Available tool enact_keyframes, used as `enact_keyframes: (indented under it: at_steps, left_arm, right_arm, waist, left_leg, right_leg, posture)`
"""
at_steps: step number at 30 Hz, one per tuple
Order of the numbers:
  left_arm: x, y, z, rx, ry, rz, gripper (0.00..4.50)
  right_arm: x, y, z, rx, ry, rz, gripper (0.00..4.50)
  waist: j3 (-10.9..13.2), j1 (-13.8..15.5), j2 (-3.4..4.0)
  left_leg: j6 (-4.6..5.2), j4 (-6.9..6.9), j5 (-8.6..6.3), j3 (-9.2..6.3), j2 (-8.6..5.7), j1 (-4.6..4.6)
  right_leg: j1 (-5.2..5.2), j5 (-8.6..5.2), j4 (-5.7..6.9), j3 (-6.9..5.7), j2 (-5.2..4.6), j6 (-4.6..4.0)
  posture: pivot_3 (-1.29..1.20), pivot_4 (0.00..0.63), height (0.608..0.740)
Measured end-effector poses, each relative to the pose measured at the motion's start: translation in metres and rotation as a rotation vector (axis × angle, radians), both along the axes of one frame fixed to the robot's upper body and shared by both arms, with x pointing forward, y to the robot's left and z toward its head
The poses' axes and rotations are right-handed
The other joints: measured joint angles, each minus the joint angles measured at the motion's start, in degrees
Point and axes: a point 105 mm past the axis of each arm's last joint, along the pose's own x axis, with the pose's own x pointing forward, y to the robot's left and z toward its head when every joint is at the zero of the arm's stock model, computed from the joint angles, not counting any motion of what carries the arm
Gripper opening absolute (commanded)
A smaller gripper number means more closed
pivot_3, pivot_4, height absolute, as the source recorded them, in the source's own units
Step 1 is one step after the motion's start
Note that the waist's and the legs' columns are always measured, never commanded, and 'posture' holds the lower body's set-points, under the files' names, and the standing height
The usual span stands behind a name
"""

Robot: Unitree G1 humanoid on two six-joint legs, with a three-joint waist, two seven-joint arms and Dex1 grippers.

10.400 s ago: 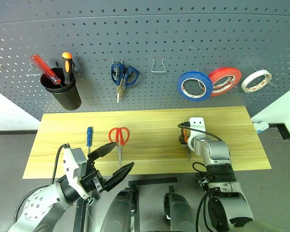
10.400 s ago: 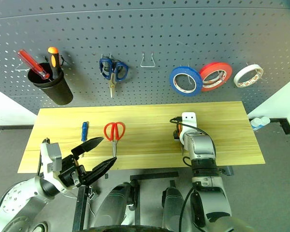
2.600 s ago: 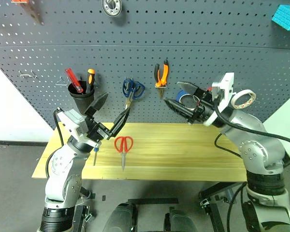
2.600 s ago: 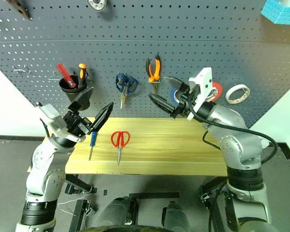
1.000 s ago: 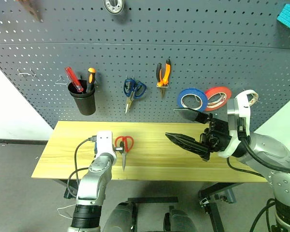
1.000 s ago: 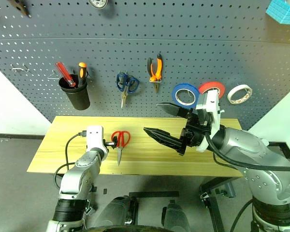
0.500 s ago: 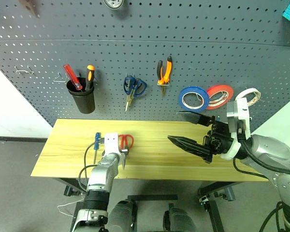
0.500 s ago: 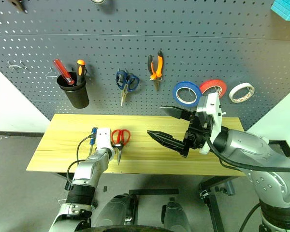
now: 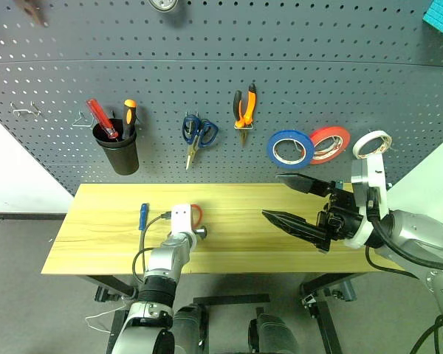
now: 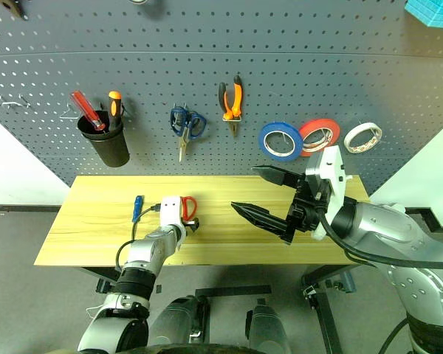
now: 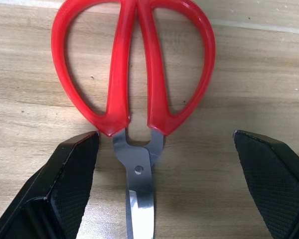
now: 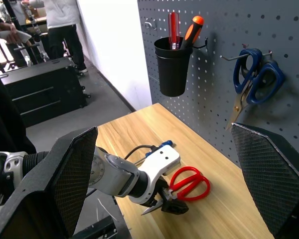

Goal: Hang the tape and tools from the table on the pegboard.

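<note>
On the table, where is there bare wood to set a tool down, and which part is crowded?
The table is bare from the left edge to the blue screwdriver, and across its right half, though the open right gripper hangs over that part. It is crowded near the middle-left: the open left gripper straddles the red scissors beside the screwdriver.

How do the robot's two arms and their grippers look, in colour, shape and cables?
Both arms are silver-grey, rounded segments with black joints and black cables. Each wrist carries a white block. The left gripper and right gripper each have two black, pointed fingers with cross-hatched pads.
</note>
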Motion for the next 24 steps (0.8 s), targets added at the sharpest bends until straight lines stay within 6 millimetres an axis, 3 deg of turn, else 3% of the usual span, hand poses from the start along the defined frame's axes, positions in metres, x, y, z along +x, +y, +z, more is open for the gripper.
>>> enact_keyframes:
  at_steps: [24]
  left_arm:
    - [0.003, 0.018, 0.0, 0.068, 0.105, 0.085, 4.5]
  right_arm:
    - [0.002, -0.002, -0.002, -0.009, 0.005, -0.029, 4.48]
  waist:
    - [0.0, 0.0, 0.01]
  left_leg:
    - [0.0, 0.03, 0.0, 0.0, 0.0, 0.02]
  right_leg:
    - [0.03, 0.04, 0.01, 0.0, 0.0, 0.08]
  posture:
    - [-0.05, 0.156, 0.74]
